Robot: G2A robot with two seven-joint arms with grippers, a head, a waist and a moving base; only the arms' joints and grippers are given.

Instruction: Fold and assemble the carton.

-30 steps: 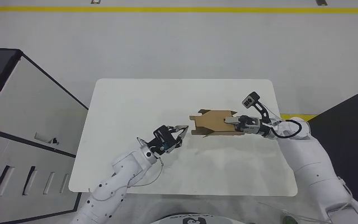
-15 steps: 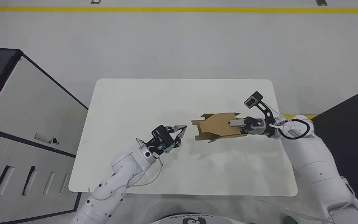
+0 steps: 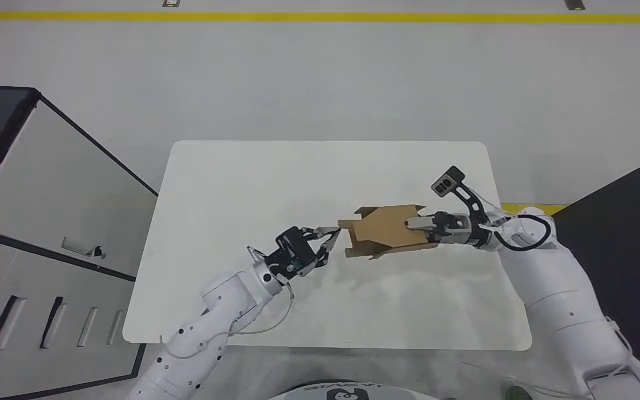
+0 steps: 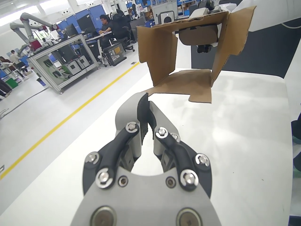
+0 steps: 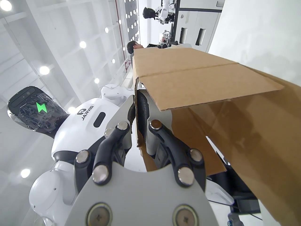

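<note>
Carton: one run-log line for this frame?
brown cardboard carton: partly opened | right end effector: shut on carton | left end effector: at flap corner, grasp unclear

Nothing readable on the carton or table, tbh. The carton [image 3: 385, 230] is plain brown cardboard with no print or labels, and the table [image 3: 250, 180] has no markings or numbers either.

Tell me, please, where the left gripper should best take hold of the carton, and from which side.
Probably the lower flap of the carton: it juts flat from the open end toward the left gripper. Come in level from that end, fingers above and below it. The right gripper clamps the far end, leaving this thin edge free.
</note>
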